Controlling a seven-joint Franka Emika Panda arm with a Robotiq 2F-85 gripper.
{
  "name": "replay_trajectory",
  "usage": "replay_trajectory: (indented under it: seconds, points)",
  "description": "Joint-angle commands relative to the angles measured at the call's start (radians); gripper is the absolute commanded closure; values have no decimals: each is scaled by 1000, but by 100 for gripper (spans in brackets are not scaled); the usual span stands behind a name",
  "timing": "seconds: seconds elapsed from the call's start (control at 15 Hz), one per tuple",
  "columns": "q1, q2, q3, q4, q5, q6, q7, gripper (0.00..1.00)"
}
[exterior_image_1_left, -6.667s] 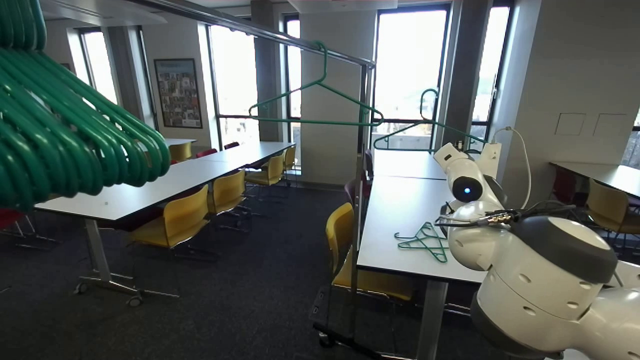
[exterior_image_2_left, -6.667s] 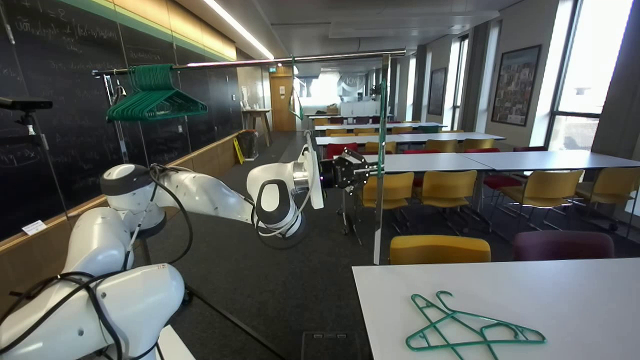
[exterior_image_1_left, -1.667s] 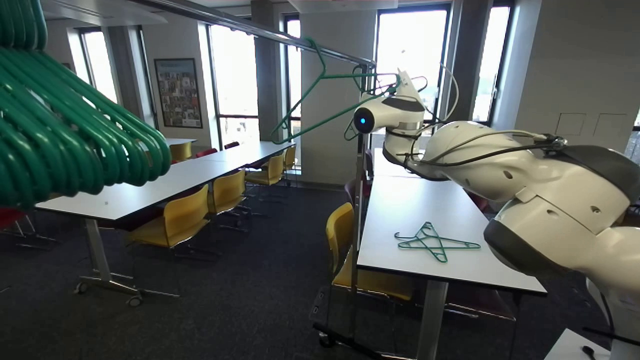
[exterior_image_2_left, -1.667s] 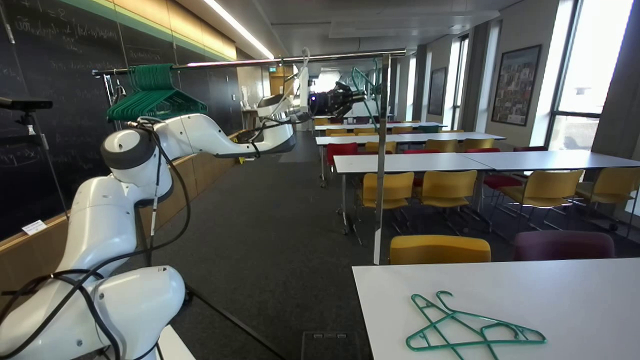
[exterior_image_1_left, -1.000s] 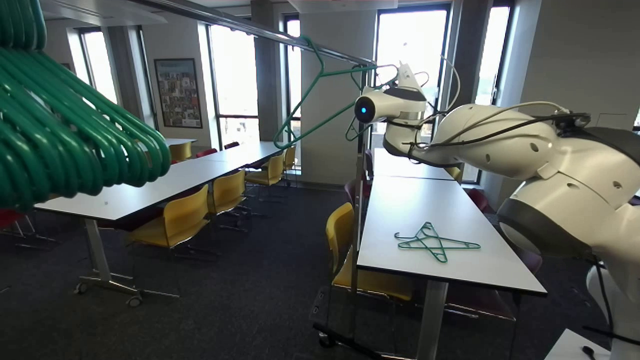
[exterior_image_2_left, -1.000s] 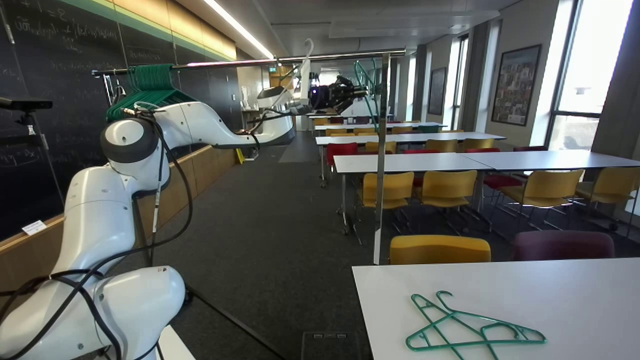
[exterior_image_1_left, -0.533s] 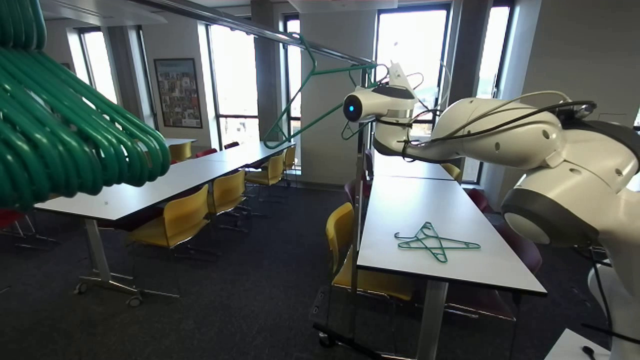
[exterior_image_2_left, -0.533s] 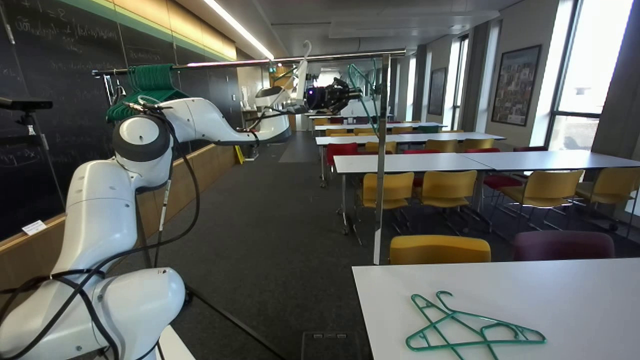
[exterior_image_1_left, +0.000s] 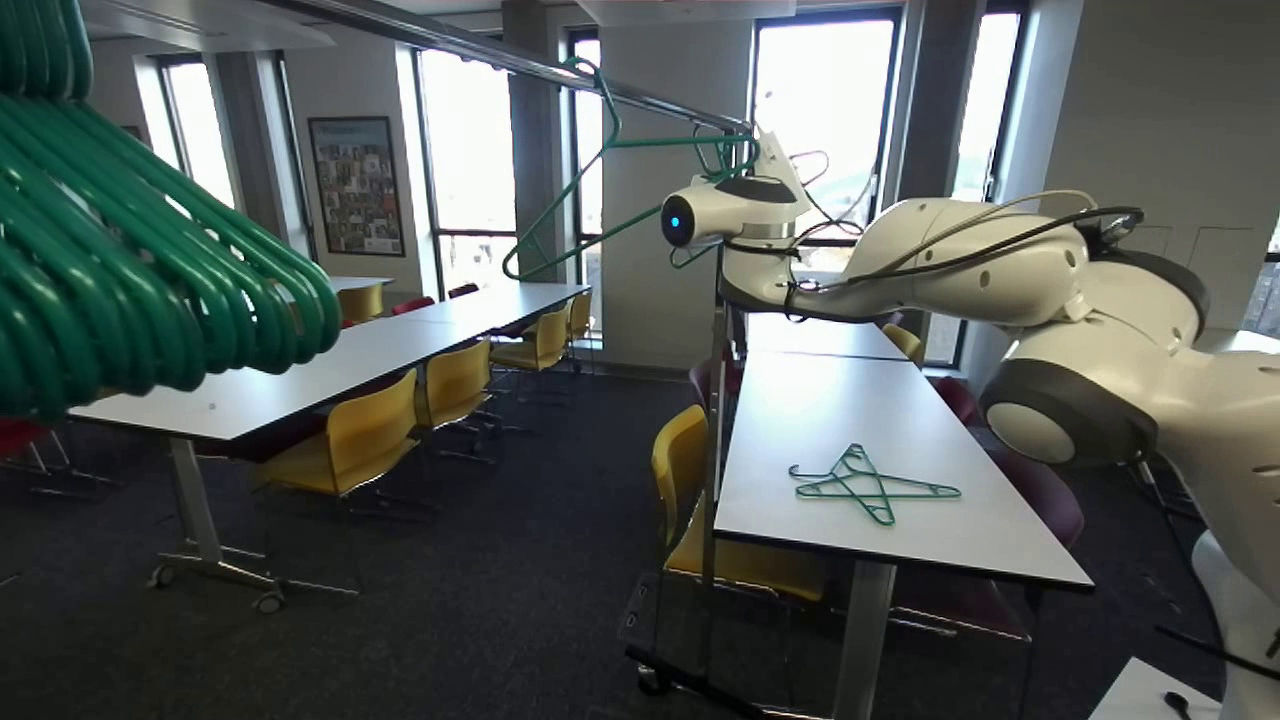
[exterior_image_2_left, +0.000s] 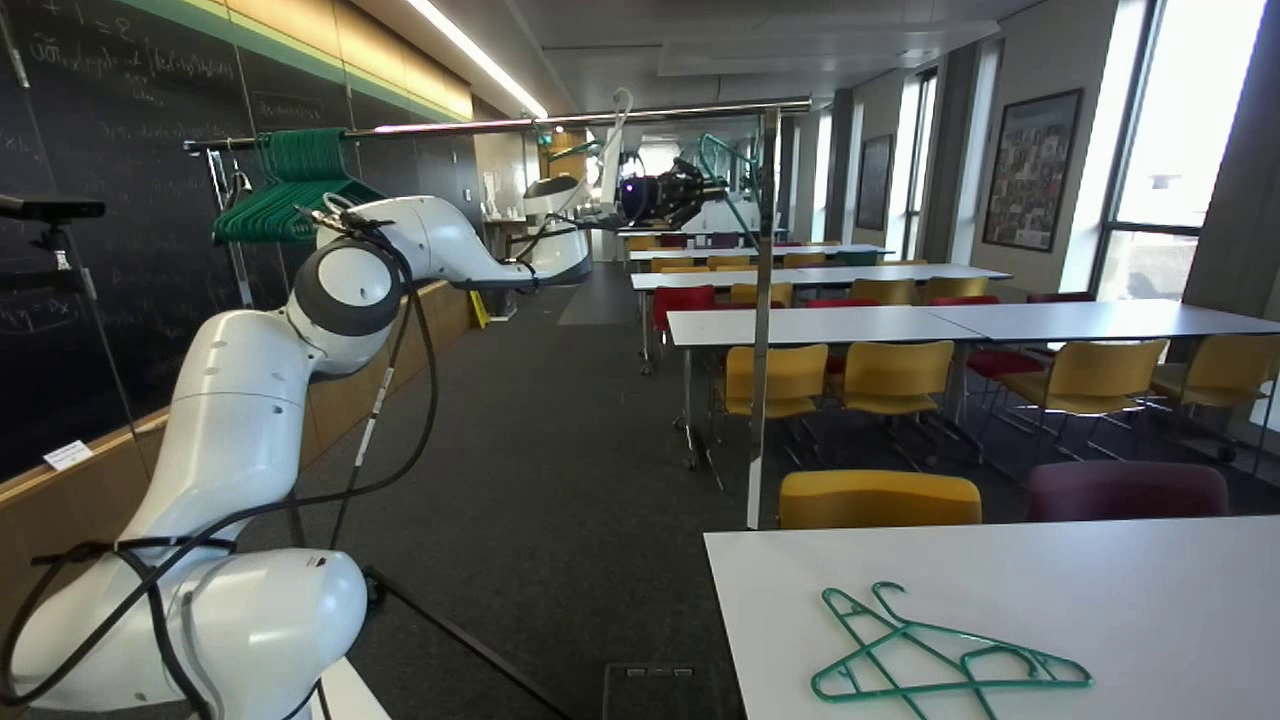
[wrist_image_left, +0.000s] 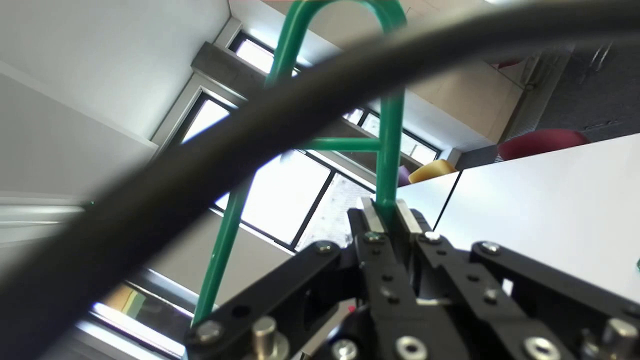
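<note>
At the wrist view's lower centre, the gripper (wrist_image_left: 386, 212) clamps a green hanger (wrist_image_left: 389, 170); its slimness likely suits pinching.

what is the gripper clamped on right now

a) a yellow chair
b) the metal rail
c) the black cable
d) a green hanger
d: in the wrist view the gripper has its jaws closed on a straight bar of a green hanger, a little way from the hanger's rounded corner.
</note>
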Motion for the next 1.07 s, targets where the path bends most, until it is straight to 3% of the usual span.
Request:
replay_trajectory:
  seconds: [0.0,0.07,0.13,0.33,1.0]
  points:
    - [-154,-50,219,135,-100,-71,-10,98]
    - [-189,-55,271,162,-127,-89,-9,98]
    - [-158,-17,173,172,-43,-49,-24,98]
    - [-179,-31,192,194,-41,-37,-6,98]
    - [-171,-113,193,-2,18,218,267,98]
